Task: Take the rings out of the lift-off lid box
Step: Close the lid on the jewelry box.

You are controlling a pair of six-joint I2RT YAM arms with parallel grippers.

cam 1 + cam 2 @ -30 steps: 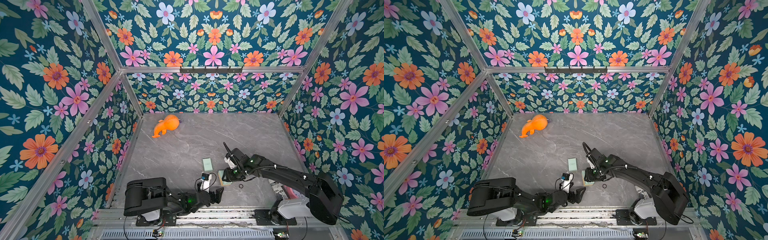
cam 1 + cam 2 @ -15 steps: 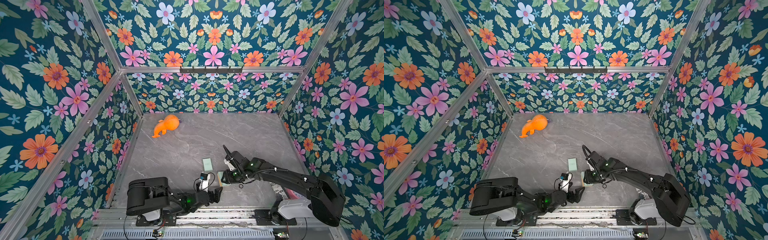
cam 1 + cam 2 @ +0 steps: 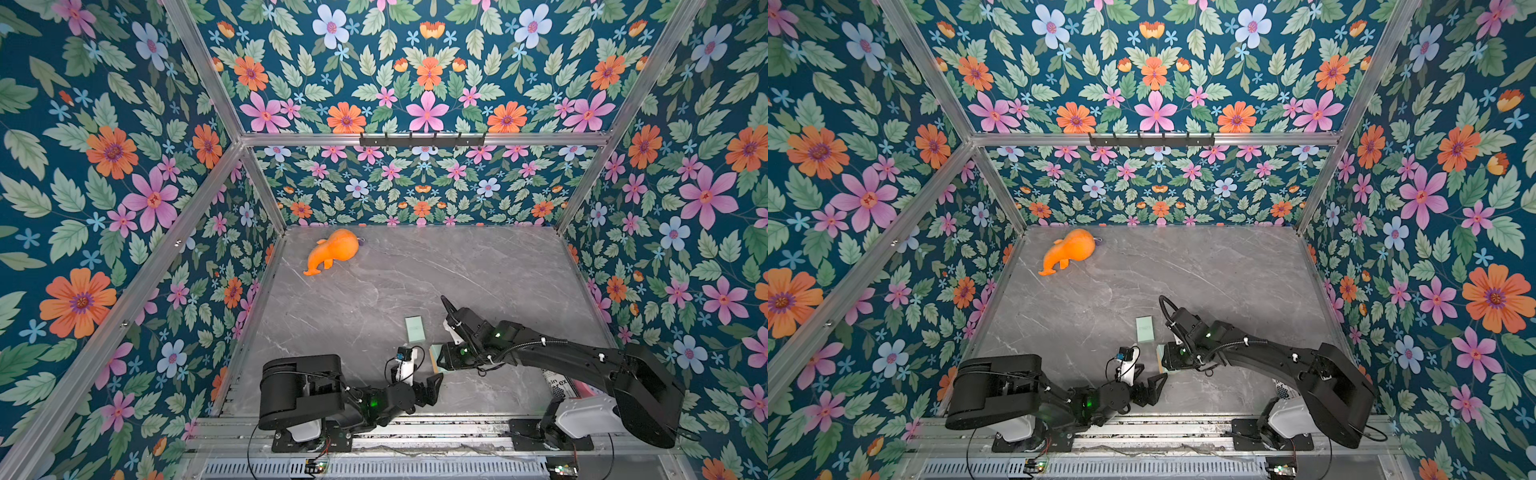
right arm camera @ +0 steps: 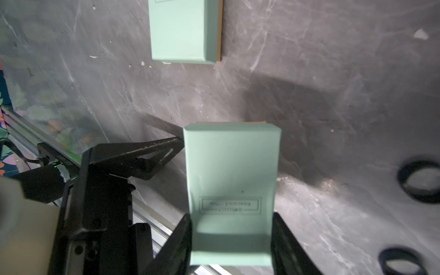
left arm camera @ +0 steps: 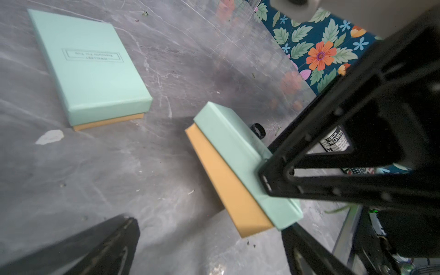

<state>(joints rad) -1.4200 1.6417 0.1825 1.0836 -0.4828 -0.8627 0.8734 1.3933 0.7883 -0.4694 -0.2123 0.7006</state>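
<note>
My right gripper (image 4: 231, 245) is shut on a mint-green lift-off lid box (image 4: 231, 171) with a tan underside, holding it tilted above the grey table; it shows in both top views (image 3: 435, 358) (image 3: 1160, 359) and in the left wrist view (image 5: 238, 154). Two black rings (image 4: 419, 182) (image 4: 402, 262) lie on the table beside it; one ring (image 5: 258, 129) peeks out behind the box. My left gripper (image 3: 430, 386) (image 5: 214, 250) is open and holds nothing, low near the front edge, facing the held box.
A second mint-green box (image 3: 415, 328) (image 5: 90, 66) lies flat a little farther back. An orange plush toy (image 3: 334, 249) rests at the far left. A printed packet (image 3: 557, 380) sits under the right arm. Floral walls enclose three sides.
The right gripper has carried the box slightly left and toward the front edge. The left gripper has barely shifted and stays open.
</note>
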